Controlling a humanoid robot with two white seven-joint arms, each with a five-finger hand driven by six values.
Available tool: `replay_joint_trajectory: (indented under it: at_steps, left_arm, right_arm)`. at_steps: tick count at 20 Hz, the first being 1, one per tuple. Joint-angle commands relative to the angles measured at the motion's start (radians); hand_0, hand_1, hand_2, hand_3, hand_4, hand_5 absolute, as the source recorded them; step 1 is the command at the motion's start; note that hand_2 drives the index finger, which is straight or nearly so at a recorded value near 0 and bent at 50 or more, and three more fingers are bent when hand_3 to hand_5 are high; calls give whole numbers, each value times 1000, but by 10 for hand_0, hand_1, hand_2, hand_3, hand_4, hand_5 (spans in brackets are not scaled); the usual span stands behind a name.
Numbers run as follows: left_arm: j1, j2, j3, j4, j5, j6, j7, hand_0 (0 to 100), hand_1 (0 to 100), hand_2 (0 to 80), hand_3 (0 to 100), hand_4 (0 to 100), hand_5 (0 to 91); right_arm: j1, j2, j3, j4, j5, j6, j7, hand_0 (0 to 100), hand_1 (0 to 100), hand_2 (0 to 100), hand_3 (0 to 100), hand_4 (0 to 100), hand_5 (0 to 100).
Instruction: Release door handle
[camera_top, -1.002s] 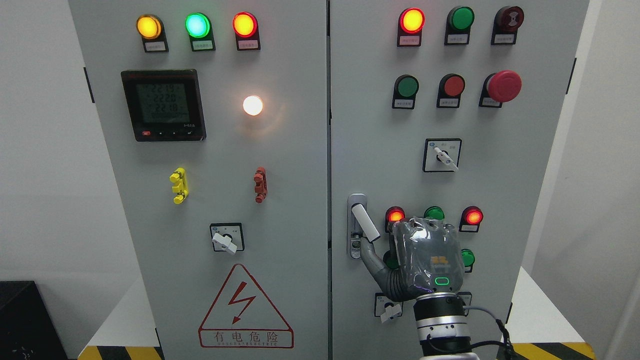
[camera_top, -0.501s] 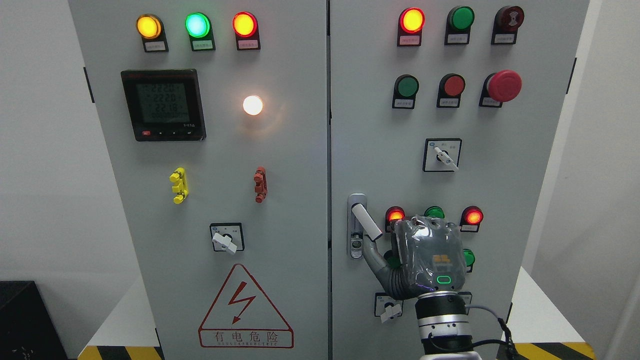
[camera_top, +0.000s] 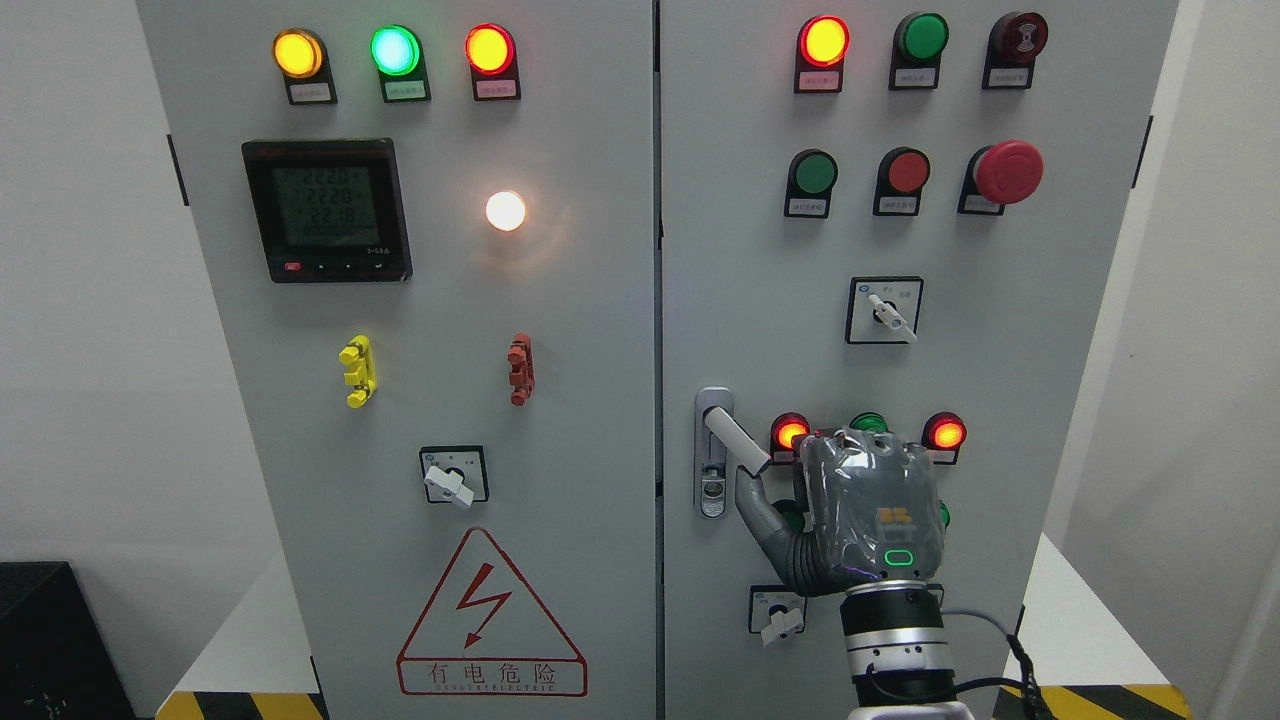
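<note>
The white door handle lever (camera_top: 737, 440) is swung out of its silver lock plate (camera_top: 712, 455) on the right cabinet door (camera_top: 760, 300), slanting down to the right. My right hand (camera_top: 868, 505) shows its back just right of the lever, in front of the lower indicator lamps. Its thumb (camera_top: 757, 503) stretches up and left, with the tip just under the lever's free end. No finger wraps the lever; the other fingertips are hidden behind the hand. My left arm is out of view.
A rotary switch (camera_top: 776, 612) sits just left of my wrist. Red lamps (camera_top: 945, 433) and green lamps flank the hand. The left door (camera_top: 580, 300) carries a meter (camera_top: 327, 210), a switch (camera_top: 452, 477) and a warning triangle (camera_top: 490, 615). Striped floor tape (camera_top: 230, 705) runs below.
My right hand has drifted to the right, its thumb sliding off the lock plate. The lever's free end has swung a little further up and right.
</note>
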Motion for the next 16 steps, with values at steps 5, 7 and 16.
replay_joint_trajectory:
  at_steps: [5,7,16]
  left_arm:
    - [0,0,-21,-20,0,0,0,0,0,22,94,10,0]
    - [0,0,-21,-20,0,0,0,0,0,22,94,10,0]
    - [0,0,-21,-20,0,0,0,0,0,22,95,11,0]
  right_arm:
    - [-5,-5,-14,-3,-1,0,-1,488,351,940,1000,968,931]
    - [-7,-5,-14,-5,-1,2,-1,489,351,939,1000,969,932]
    - [-8,-5,-15,-5,-15,0,-1,496,339,939,1000,970,933]
